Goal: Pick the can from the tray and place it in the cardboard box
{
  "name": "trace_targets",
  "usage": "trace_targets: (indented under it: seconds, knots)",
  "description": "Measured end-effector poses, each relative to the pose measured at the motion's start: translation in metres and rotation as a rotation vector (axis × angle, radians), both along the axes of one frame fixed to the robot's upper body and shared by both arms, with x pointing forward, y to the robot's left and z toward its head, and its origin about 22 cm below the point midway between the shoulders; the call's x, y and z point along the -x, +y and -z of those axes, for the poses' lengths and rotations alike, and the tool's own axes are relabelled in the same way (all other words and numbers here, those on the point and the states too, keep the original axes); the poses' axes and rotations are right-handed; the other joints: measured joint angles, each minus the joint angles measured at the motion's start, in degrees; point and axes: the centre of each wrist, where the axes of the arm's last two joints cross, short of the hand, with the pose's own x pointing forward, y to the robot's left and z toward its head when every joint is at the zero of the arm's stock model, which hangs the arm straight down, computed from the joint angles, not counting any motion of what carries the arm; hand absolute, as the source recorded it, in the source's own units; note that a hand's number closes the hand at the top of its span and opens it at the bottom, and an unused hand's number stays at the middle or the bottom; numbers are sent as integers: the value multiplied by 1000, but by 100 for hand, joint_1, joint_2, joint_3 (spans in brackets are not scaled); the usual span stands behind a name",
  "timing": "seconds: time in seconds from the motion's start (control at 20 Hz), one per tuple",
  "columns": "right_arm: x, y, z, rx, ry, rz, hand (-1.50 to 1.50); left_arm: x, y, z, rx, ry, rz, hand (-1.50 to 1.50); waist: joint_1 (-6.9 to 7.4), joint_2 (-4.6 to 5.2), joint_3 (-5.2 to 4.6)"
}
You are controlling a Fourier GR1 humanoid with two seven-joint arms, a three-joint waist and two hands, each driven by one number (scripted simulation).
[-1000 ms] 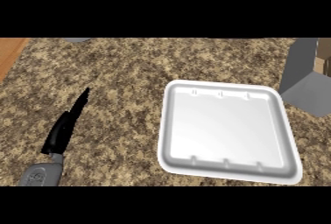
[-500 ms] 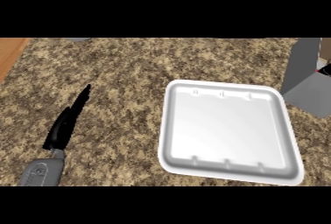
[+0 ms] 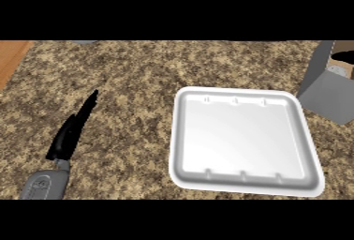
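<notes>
The white tray lies on the granite counter at centre right, and nothing is on it. At the right edge stands the cardboard box, cut off by the frame, its near wall grey. A dark round shape shows over its opening; it is my right hand's fingertip. I cannot tell whether the can is in the box. My left hand is at the lower left, seen edge-on with its fingers straight and pointing up and to the right, holding nothing, well left of the tray. My right hand shows only as a black fingertip at the right edge.
A wooden strip borders the granite counter at the upper left. The left grey forearm enters from the lower left corner.
The left hand's fingertips have crept very slightly up and right. The tray and box have not moved.
</notes>
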Motion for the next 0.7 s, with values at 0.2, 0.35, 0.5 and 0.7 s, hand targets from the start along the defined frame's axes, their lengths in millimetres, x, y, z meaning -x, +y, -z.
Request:
trace_targets:
  seconds: [0.2,0.35,0.5,0.7]
  knots:
    - [7,-18,3,-113,-131,39,-150,6,6,6,4,0,-5,0,-1,4,-2]
    - [16,-33,9,-173,-242,80,-150,5,4,2,1,0,-10,0,-30,-5,-2]
    - [29,-52,15,-202,-345,120,-150,6,4,3,4,0,-8,0,-36,-2,-1]
    - [51,-77,34,-208,-435,151,-150,1,7,4,5,2,-14,0,-74,-8,-5]
